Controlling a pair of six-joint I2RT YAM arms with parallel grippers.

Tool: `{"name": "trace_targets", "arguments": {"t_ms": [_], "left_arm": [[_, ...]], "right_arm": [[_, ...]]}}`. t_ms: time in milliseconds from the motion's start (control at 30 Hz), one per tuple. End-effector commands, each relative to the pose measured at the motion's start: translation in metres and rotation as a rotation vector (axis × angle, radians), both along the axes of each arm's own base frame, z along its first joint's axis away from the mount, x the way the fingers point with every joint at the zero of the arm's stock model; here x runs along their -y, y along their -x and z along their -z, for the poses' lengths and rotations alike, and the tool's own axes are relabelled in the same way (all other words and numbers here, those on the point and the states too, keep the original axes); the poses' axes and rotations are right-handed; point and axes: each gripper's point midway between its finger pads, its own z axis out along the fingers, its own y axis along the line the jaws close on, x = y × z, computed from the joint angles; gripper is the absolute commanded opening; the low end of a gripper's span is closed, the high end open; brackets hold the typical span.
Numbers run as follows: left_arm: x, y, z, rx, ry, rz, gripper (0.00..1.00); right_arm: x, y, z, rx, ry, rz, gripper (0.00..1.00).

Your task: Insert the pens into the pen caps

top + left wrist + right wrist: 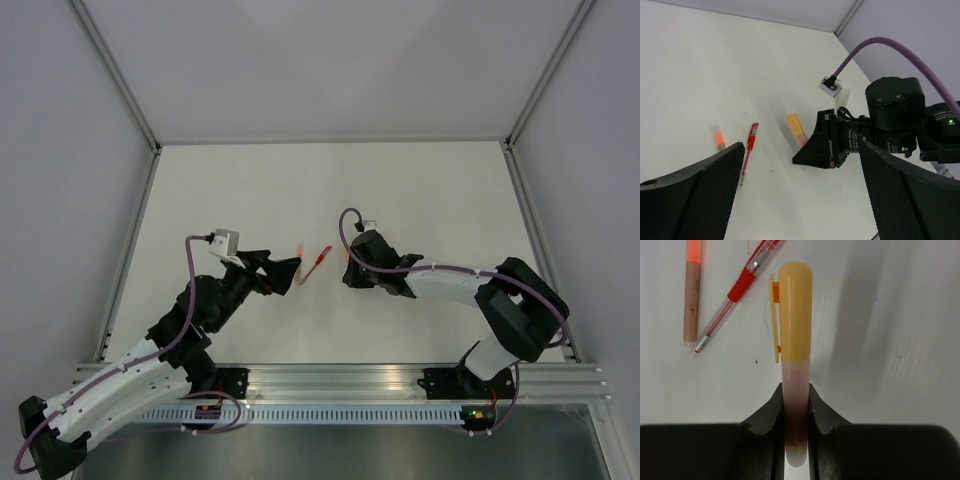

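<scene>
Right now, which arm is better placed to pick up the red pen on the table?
Left. The left end effector is open and empty beside the red pen; the right end effector is shut on the orange-capped pen.

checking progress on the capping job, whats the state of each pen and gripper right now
pale pink pen with orange cap: capped, clamped in right gripper
right gripper: shut on that pen
red pen with clear barrel: lying on white table, tip capped
pale pink stick with orange end: lying loose beside red pen
left gripper: open, empty
</scene>
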Motion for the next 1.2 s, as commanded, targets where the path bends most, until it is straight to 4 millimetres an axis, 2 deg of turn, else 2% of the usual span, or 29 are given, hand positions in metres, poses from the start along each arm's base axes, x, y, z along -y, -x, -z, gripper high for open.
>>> {"name": "trace_targets", "arguments": {"t_ms": [0,133,267,367,400,467,600,667,700,767,833,900,967,1000,1033,1067,1133,1167], "left_arm": [[-0.018,-0.005,-0.003,0.034,-0.036,-0.084,1.0],[-0.021,-0.003,-0.006,0.043,-0.02,-0.087,1.0],[-0.021,-0.003,-0.007,0.043,-0.017,-0.083,1.0],[-0.021,-0.002,-0.006,0.042,-0.018,-0.084,1.0],[-0.022,-0.002,-0.007,0.044,-0.016,-0.086,1.0],[-0.022,-0.002,-0.007,0.046,-0.019,-0.084,1.0],[-0.022,-0.001,-0.008,0.053,-0.028,-0.078,1.0],[-0.022,-0.001,-0.009,0.053,-0.033,-0.076,1.0],[-0.023,0.0,-0.009,0.057,-0.037,-0.075,1.0],[-0.023,0.002,-0.012,0.07,-0.03,-0.068,1.0],[-0.022,0.004,-0.015,0.087,-0.032,-0.048,1.0],[-0.018,0.008,-0.019,0.115,-0.028,-0.013,1.0],[-0.015,0.011,-0.022,0.128,-0.027,0.011,1.0],[-0.014,0.013,-0.025,0.14,-0.024,0.025,1.0],[-0.013,0.014,-0.026,0.143,-0.026,0.034,1.0],[-0.012,0.016,-0.027,0.149,-0.025,0.046,1.0],[-0.012,0.018,-0.03,0.157,-0.019,0.052,1.0],[-0.012,0.018,-0.031,0.161,-0.02,0.055,1.0]], "right_arm": [[-0.027,-0.018,-0.01,-0.004,-0.097,0.041,0.1],[-0.024,-0.016,0.004,-0.039,-0.092,0.073,0.13],[-0.021,-0.017,0.003,-0.036,-0.097,0.106,0.17],[-0.024,-0.016,-0.002,-0.036,-0.123,0.114,0.27],[-0.023,-0.018,-0.004,-0.034,-0.123,0.116,0.37],[-0.02,-0.02,-0.007,-0.023,-0.106,0.131,0.46],[-0.011,-0.026,-0.024,0.004,-0.073,0.145,0.56],[-0.003,-0.027,-0.04,0.028,-0.065,0.155,0.58],[0.001,-0.03,-0.056,0.073,-0.064,0.16,0.6],[0.011,-0.03,-0.068,0.097,-0.039,0.16,0.63],[0.019,-0.033,-0.094,0.181,-0.025,0.127,0.73],[0.029,-0.032,-0.116,0.272,-0.014,0.091,0.94],[0.034,-0.033,-0.131,0.344,-0.02,0.081,0.95],[0.04,-0.029,-0.128,0.356,-0.009,0.081,0.98],[0.044,-0.029,-0.144,0.409,-0.035,0.087,0.98],[0.049,-0.025,-0.141,0.421,-0.033,0.089,0.98],[0.054,-0.022,-0.159,0.479,-0.081,0.1,0.98],[0.058,-0.018,-0.153,0.478,-0.092,0.11,0.98]]}}
